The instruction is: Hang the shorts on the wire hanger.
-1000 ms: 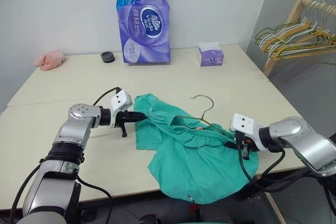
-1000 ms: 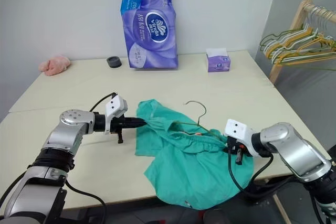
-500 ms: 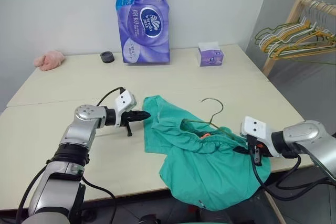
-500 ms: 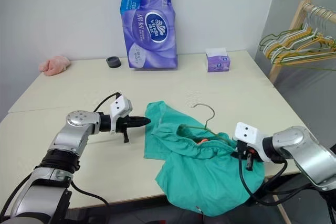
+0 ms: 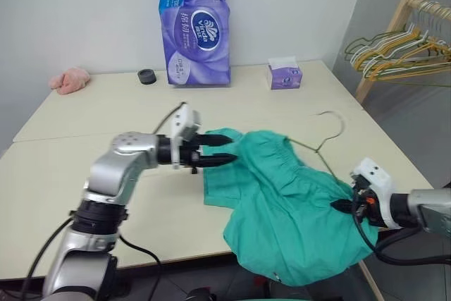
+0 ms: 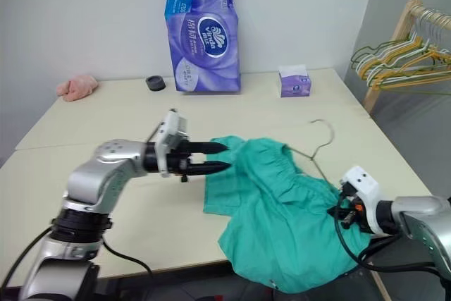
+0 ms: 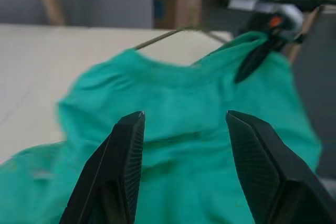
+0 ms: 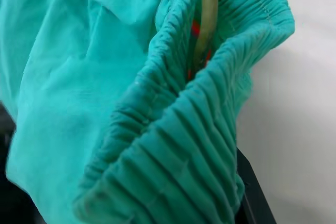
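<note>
The teal-green shorts (image 5: 282, 202) lie bunched on the table's front right, with one leg hanging over the front edge. The wire hanger (image 5: 330, 123) has its hook above the cloth, and its thin wire (image 8: 207, 19) runs down into the gathered waistband (image 8: 173, 145). My right gripper (image 5: 347, 206) is shut on that waistband at the shorts' right end, beside the wire. My left gripper (image 6: 224, 157) stands open just left of the shorts, pointing level toward them, and its fingers (image 7: 126, 156) hold nothing.
At the back of the table (image 5: 84, 174) stand a tall purple tissue pack (image 5: 194, 29) and a small purple tissue box (image 5: 285, 75). A black round thing (image 5: 146, 76) and a pink cloth (image 5: 68, 80) lie there too. A wooden rack with bunched hangers (image 5: 394, 51) stands right of the table.
My left gripper opened and moved right and a little up. My right gripper dragged the shorts and hanger to the right.
</note>
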You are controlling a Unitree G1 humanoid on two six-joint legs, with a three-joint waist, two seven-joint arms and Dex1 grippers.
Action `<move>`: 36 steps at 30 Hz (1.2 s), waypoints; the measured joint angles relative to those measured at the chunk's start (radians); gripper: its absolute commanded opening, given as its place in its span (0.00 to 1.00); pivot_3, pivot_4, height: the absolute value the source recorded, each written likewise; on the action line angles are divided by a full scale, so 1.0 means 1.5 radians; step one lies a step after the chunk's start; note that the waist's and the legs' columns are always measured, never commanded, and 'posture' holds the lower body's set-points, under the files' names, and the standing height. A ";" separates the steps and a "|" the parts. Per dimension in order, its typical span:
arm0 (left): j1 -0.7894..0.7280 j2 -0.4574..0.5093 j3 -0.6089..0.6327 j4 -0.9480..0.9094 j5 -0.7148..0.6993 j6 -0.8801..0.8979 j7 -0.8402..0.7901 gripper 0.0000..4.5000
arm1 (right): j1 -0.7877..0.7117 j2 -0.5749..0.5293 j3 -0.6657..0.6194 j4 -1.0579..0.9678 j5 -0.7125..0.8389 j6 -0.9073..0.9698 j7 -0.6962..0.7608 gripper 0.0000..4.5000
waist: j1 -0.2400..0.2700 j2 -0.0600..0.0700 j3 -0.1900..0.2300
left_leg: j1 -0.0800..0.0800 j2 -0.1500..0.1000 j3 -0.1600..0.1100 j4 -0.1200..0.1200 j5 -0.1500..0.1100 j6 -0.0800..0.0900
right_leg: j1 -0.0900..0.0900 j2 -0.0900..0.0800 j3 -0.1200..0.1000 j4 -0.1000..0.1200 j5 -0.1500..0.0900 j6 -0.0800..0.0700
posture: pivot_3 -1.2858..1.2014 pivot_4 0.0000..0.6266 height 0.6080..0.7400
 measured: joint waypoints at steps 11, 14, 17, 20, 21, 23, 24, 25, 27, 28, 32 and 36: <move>-0.085 -0.125 -0.081 0.031 0.011 -0.041 -0.003 0.57 | 0.132 0.015 -0.369 -0.069 0.014 0.147 -0.054 0.00 | -0.053 0.009 0.008 | 0.000 0.000 0.004 -0.001 -0.002 0.003 | 0.002 0.002 0.000 -0.004 -0.002 0.002 | 0.30 0.15 1.00; -0.104 -0.148 -0.096 0.031 0.014 -0.064 -0.010 0.57 | 0.138 0.008 -0.412 -0.070 0.022 0.147 -0.087 0.00 | -0.075 0.010 0.012 | 0.000 0.000 0.005 -0.001 -0.004 0.006 | 0.004 0.002 0.000 -0.007 -0.002 0.002 | 0.30 0.16 1.00; -0.132 -0.172 -0.101 0.031 0.018 -0.083 -0.011 0.57 | 0.113 -0.022 -0.444 -0.057 0.037 0.147 -0.129 0.00 | -0.097 0.010 0.015 | 0.000 0.000 0.008 -0.001 -0.006 0.010 | 0.006 0.001 0.001 -0.010 -0.002 0.003 | 0.29 0.17 1.00; -0.145 -0.190 -0.119 0.031 0.031 -0.109 -0.011 0.57 | 0.084 -0.049 -0.473 -0.024 0.064 0.147 -0.184 0.00 | -0.115 0.010 0.016 | 0.000 0.001 0.011 -0.001 -0.007 0.012 | 0.007 0.001 0.001 -0.011 -0.003 0.003 | 0.28 0.19 1.00; -0.146 -0.200 -0.124 0.032 0.034 -0.113 -0.011 0.57 | 0.081 -0.057 -0.480 -0.012 0.072 0.147 -0.201 0.00 | -0.119 0.010 0.018 | 0.000 0.001 0.011 -0.001 -0.008 0.014 | 0.007 0.001 0.001 -0.011 -0.003 0.003 | 0.28 0.19 1.00; -0.162 -0.228 -0.133 0.051 0.040 -0.129 -0.011 0.57 | 0.053 -0.083 -0.493 0.041 0.092 0.147 -0.250 0.00 | -0.127 0.011 0.024 | 0.000 0.000 0.012 0.000 -0.008 0.014 | 0.007 0.000 0.002 -0.012 -0.003 0.003 | 0.28 0.19 1.00; -0.173 -0.243 -0.138 0.060 0.041 -0.139 -0.011 0.57 | 0.035 -0.096 -0.499 0.066 0.101 0.147 -0.275 0.00 | -0.131 0.011 0.025 | 0.000 0.000 0.014 0.000 -0.008 0.014 | 0.007 0.000 0.003 -0.012 -0.003 0.003 | 0.28 0.19 1.00; -0.184 -0.252 -0.143 0.066 0.044 -0.148 -0.013 0.57 | 0.017 -0.111 -0.505 0.093 0.112 0.147 -0.301 0.00 | -0.136 0.011 0.025 | 0.000 0.000 0.016 -0.001 -0.009 0.015 | 0.007 0.000 0.003 -0.013 -0.004 0.004 | 0.28 0.19 1.00; -0.195 -0.267 -0.147 0.072 0.050 -0.166 -0.017 0.57 | -0.005 -0.136 -0.514 0.132 0.128 0.147 -0.351 0.00 | -0.146 0.012 0.026 | -0.001 0.002 0.018 -0.001 -0.010 0.017 | 0.008 0.000 0.003 -0.015 -0.004 0.004 | 0.28 0.20 1.00; -0.198 -0.272 -0.148 0.079 0.053 -0.172 -0.018 0.57 | -0.016 -0.144 -0.518 0.153 0.140 0.147 -0.376 0.00 | -0.151 0.012 0.026 | 0.000 0.002 0.019 -0.001 -0.010 0.018 | 0.009 0.000 0.003 -0.016 -0.004 0.004 | 0.28 0.20 1.00; -0.201 -0.288 -0.155 0.100 0.062 -0.191 -0.020 0.57 | -0.050 -0.185 -0.518 0.240 0.194 0.147 -0.462 0.00 | -0.174 0.015 0.029 | 0.000 0.002 0.022 -0.001 -0.010 0.018 | 0.011 -0.001 0.004 -0.018 -0.004 0.005 | 0.27 0.20 1.00; -0.209 -0.309 -0.158 0.108 0.065 -0.197 -0.019 0.57 | -0.073 -0.236 -0.514 0.333 0.288 0.147 -0.546 0.00 | -0.187 0.014 0.033 | 0.001 0.002 0.023 -0.001 -0.011 0.018 | 0.013 -0.001 0.004 -0.020 -0.005 0.007 | 0.27 0.21 1.00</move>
